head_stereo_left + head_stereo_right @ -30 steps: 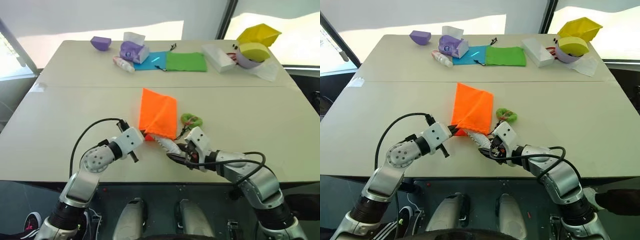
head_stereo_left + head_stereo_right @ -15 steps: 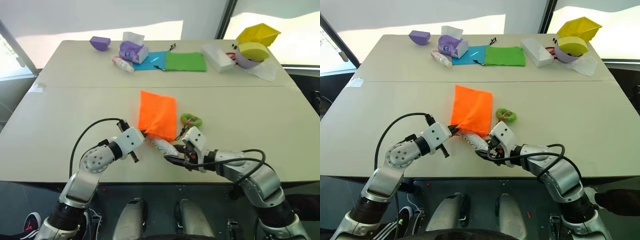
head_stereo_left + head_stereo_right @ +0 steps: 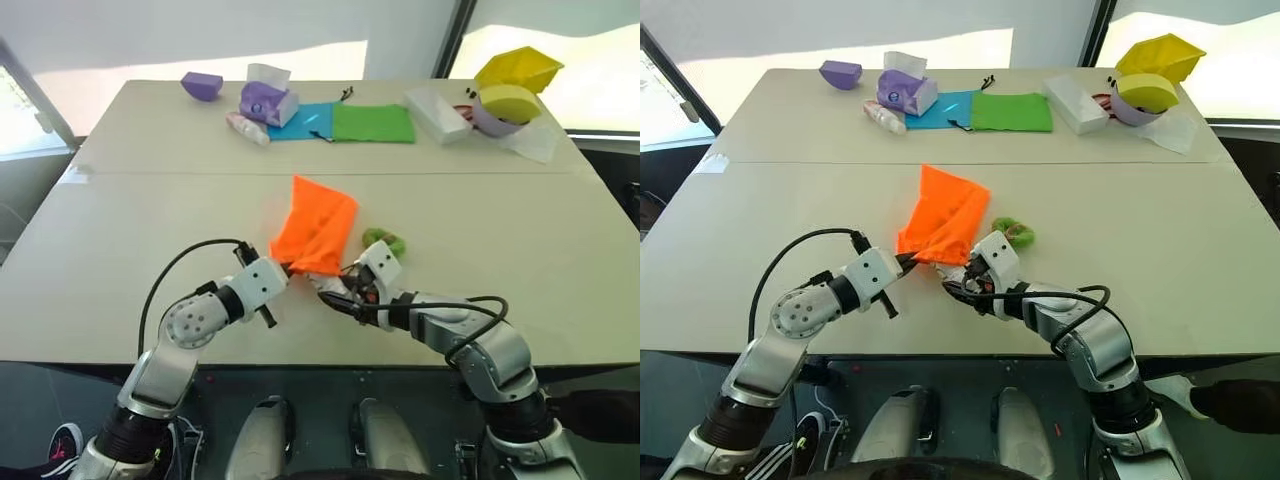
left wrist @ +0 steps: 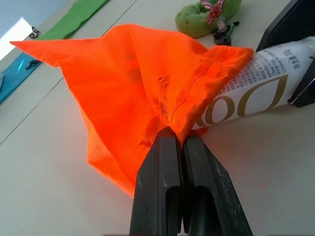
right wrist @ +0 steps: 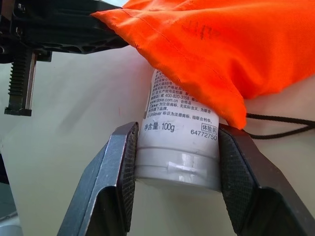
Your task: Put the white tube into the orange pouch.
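The orange pouch lies mid-table, its near end lifted and bunched. My left gripper is shut on the pouch's rim, pinching the fabric at the hem. To the right of it my right gripper is shut on the white tube at its capped end. The tube's far end sits under the pouch's mouth edge, with the printed side still showing outside. A green fuzzy loop lies on the table just right of the pouch, by the pouch's dark cord.
Along the table's far side lie a green pouch, a blue pouch, a white-and-pink bottle, a purple tissue box and a white box. Yellow items sit at the far right corner.
My right gripper has pushed the tube forward and left into the pouch's mouth. The pouch has bunched up and shifted with it. The left gripper has held still.
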Tool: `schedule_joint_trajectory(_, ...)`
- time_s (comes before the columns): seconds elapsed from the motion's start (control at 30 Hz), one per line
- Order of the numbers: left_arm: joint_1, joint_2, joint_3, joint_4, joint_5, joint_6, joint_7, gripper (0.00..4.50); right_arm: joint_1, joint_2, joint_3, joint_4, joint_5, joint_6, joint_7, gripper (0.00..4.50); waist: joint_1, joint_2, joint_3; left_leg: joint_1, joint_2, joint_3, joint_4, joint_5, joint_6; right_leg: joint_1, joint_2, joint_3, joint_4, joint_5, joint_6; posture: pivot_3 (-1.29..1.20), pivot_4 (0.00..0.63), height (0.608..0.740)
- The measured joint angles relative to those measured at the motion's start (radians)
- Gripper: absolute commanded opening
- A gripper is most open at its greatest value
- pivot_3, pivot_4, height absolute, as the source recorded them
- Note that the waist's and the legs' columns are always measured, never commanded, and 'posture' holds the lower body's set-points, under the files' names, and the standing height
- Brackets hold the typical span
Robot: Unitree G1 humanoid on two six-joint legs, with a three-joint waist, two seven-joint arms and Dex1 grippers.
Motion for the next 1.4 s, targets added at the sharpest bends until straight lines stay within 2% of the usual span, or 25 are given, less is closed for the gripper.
schedule_joint_trajectory(0.3, 0.000, -0.003, 0.000, 0.000, -0.001, 0.000, 0.002, 0.00, 0.024, -0.049, -0.124, -0.039, 0.047, 0.068, -0.024, 1.76, -0.003, 0.000, 0.000, 0.000, 0.000, 0.000, 0.000, 0.000, 0.000, 0.000, 0.000, 0.000, 0.000, 0.000, 0.000, 0.00, 0.150, 0.740)
schedule_joint_trajectory(0.5, -0.005, -0.007, 0.000, 0.002, -0.009, -0.003, 0.006, 0.00, 0.044, -0.035, -0.093, -0.068, 0.053, 0.073, -0.053, 1.76, -0.005, 0.000, 0.000, 0.000, 0.000, 0.000, -0.001, 0.000, 0.000, -0.001, 0.000, 0.000, 0.001, 0.000, 0.000, 0.00, 0.150, 0.740)
schedule_joint_trajectory(0.67, -0.017, -0.018, -0.003, 0.002, -0.020, -0.006, 0.003, 0.00, 0.004, 0.071, -0.053, -0.032, 0.025, 0.079, -0.140, 1.76, -0.008, 0.000, 0.000, 0.000, 0.000, 0.000, 0.000, 0.000, 0.000, -0.001, 0.001, 0.000, 0.002, 0.000, 0.000, 0.00, 0.150, 0.740)
schedule_joint_trajectory(1.0, -0.015, -0.021, -0.012, 0.002, -0.020, -0.004, -0.003, 0.00, -0.094, 0.129, -0.019, 0.037, -0.011, 0.093, -0.191, 1.76, -0.013, 0.000, 0.000, 0.001, 0.000, 0.000, 0.000, 0.000, 0.000, -0.001, 0.001, 0.000, 0.003, 0.000, 0.000, 0.00, 0.150, 0.740)
schedule_joint_trajectory(1.23, -0.023, -0.030, -0.015, 0.002, -0.020, -0.004, -0.003, 0.00, -0.160, 0.221, 0.027, 0.123, -0.071, 0.095, -0.263, 1.76, -0.027, 0.000, 0.000, 0.001, 0.000, 0.000, 0.000, 0.000, 0.000, -0.001, 0.001, 0.000, 0.003, 0.000, 0.000, 0.00, 0.150, 0.740)
schedule_joint_trajectory(1.4, -0.025, -0.038, -0.020, 0.002, -0.020, -0.004, -0.003, 0.00, -0.218, 0.303, 0.007, 0.208, -0.107, 0.091, -0.328, 1.76, -0.027, 0.000, 0.000, 0.001, 0.000, 0.000, 0.000, 0.001, 0.000, -0.002, 0.001, 0.000, 0.005, 0.000, 0.000, 0.00, 0.150, 0.740)
